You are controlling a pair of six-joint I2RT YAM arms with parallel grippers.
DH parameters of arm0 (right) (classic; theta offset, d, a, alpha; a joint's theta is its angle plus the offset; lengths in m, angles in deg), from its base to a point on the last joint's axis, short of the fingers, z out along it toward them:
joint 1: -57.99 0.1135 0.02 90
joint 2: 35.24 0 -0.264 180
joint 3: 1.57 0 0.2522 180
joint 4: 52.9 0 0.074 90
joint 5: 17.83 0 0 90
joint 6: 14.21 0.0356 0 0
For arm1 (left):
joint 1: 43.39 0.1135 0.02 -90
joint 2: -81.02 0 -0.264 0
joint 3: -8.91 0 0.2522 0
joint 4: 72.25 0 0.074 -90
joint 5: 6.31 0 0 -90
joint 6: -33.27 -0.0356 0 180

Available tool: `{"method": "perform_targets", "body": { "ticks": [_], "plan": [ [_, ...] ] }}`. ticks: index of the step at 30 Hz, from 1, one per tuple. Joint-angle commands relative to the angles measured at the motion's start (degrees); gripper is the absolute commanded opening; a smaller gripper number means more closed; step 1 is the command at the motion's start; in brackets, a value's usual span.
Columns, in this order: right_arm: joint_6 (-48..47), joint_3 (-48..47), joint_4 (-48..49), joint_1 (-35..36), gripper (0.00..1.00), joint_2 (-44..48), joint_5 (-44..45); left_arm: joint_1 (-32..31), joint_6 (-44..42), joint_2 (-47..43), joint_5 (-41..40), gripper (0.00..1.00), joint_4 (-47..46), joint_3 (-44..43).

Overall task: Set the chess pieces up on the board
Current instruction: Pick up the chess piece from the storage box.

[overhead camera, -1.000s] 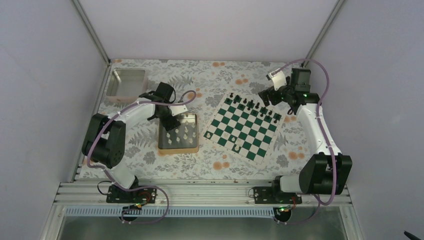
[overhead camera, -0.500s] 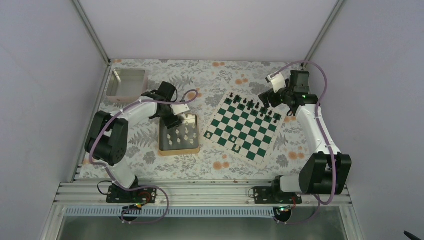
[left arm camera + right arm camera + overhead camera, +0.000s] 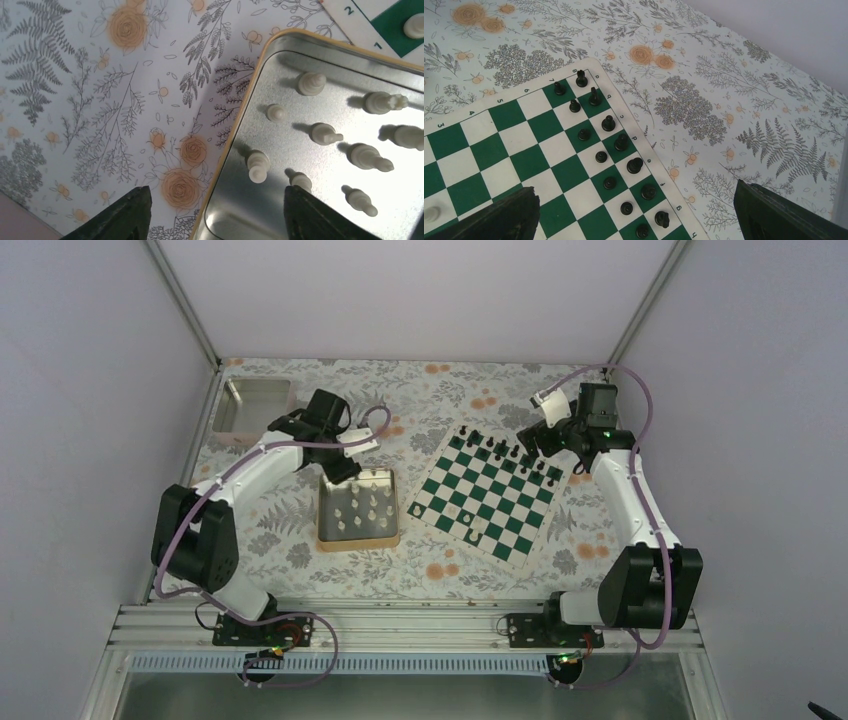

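Left wrist: my left claw (image 3: 216, 202) is open, empty, straddling the tin (image 3: 234, 135) rim to line up on the white chess pieces (image 3: 325, 134) inside (one sits on the board (image 3: 499, 150)). Right claw (image 3: 634, 200) wide, empty, over black pieces (image 3: 608, 122).

On the bench (image 3: 440, 390), tin (image 3: 358, 541) left of board (image 3: 490, 495).
In the tin stand chess pieces (image 3: 362, 507); black pieces (image 3: 505, 452) line the board's far edge; tray (image 3: 250, 383) behind-left of tin.
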Motion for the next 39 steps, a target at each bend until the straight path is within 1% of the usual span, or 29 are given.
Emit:
{"method": "perform_targets", "body": {
  "ticks": [1, 3, 5, 7, 13, 25, 39],
  "plan": [
    [-1.19, 0.71, 0.4, 0.53, 1.0, 0.74, 0.31, -0.84, -0.8, -0.21, 1.51, 0.61, 4.75, -1.43],
    [-1.28, 0.73, 0.27, 0.51, 1.0, 0.72, 0.24, -1.1, -1.13, 0.47, 1.96, 0.53, 5.72, -0.89],
    [-1.36, 0.65, 0.18, 0.51, 1.0, 0.72, 0.21, -1.31, -1.25, 1.46, 1.81, 0.5, 6.11, 0.0],
    [-1.39, 0.58, 0.09, 0.51, 1.0, 0.66, 0.22, -1.42, -1.25, 2.29, 1.26, 0.44, 5.46, 0.83],
    [-1.37, 0.52, -0.38, 0.51, 1.0, 0.8, -0.34, -1.41, -0.97, 3.65, -1.03, 0.46, 2.18, 2.68],
    [-1.98, 1.23, -0.49, 0.51, 1.0, 1.22, 0.63, -1.43, -0.89, 7.39, 0.95, 0.46, 0.86, 1.93],
    [-2.22, 1.68, -0.31, 0.51, 1.0, 1.2, 0.86, -1.6, -0.34, 9.19, 2.06, 0.44, -0.99, 1.76]
  ]
}}
